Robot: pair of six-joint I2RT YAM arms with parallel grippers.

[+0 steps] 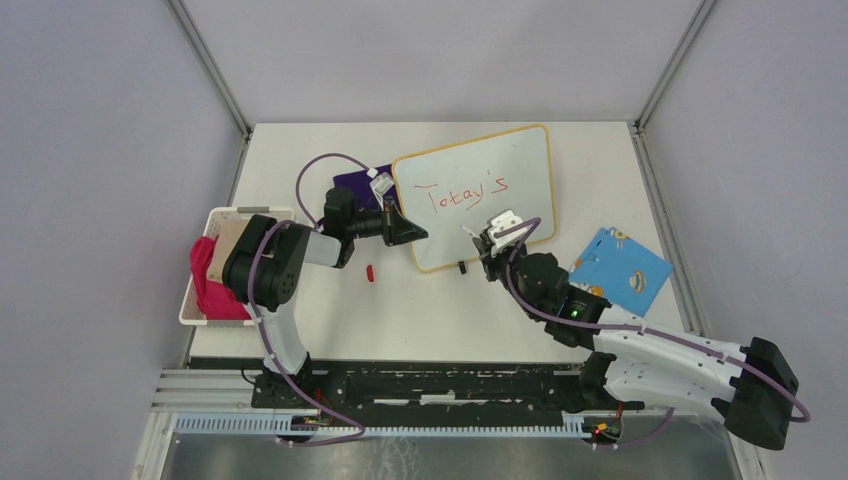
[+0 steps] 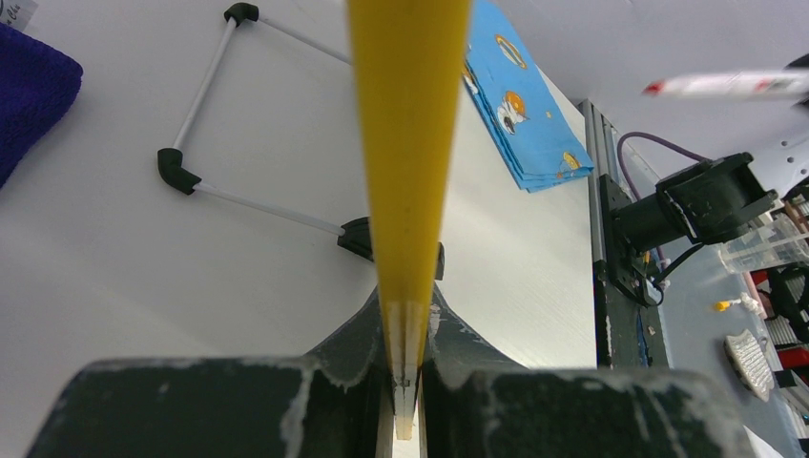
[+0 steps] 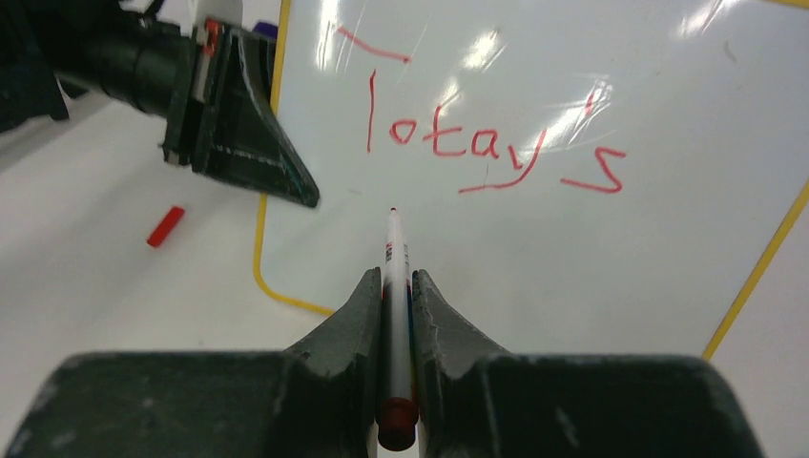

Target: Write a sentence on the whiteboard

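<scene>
The whiteboard [image 1: 500,150], glossy white in a yellow-orange frame, stands tilted at mid-table. One line of the red sentence [image 1: 467,195] reads roughly "Totay's" [image 3: 487,143]. My left gripper [image 1: 413,234] is shut on the board's left frame edge [image 2: 410,143], which runs up between its fingers [image 2: 408,315]. My right gripper [image 3: 391,286] is shut on a white marker [image 3: 394,253] with a red end. Its tip points at the bare board [image 3: 572,267] below the writing. Whether the tip touches cannot be told. In the top view the right gripper [image 1: 487,241] is at the board's lower edge.
A red marker cap [image 1: 370,272] lies on the table left of the board. A white basket [image 1: 240,213] with pink cloth [image 1: 207,285] stands at the left edge. A purple cloth [image 1: 358,184] lies behind the left gripper. A blue patterned sheet [image 1: 620,268] lies at right.
</scene>
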